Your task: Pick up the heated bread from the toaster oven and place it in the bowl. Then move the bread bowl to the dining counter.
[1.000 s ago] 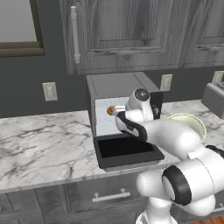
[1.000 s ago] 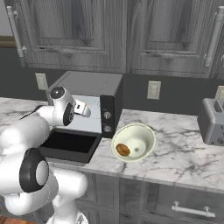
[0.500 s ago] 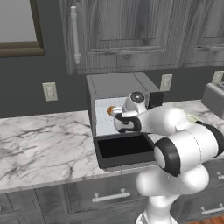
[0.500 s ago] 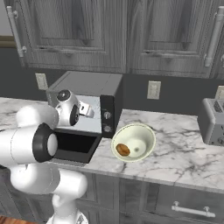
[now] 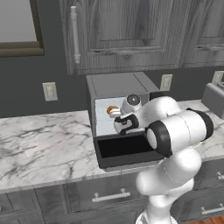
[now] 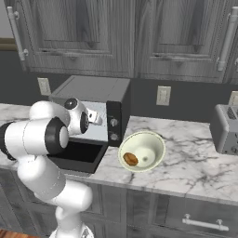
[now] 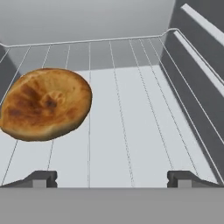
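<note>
With its fingers spread wide and empty, the gripper [image 7: 112,178] had moved deeper into the toaster oven [image 5: 120,85], where the heated bread [image 7: 46,103] lay on the wire rack [image 7: 131,113], left of centre, so the grasp seemed next.

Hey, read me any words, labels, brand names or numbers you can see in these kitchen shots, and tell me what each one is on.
No readable text anywhere.
The toaster oven has two round knobs on its dark front panel; no markings can be made out around them.
The slot toaster, the bowl and the cabinet doors carry no lettering.
</note>
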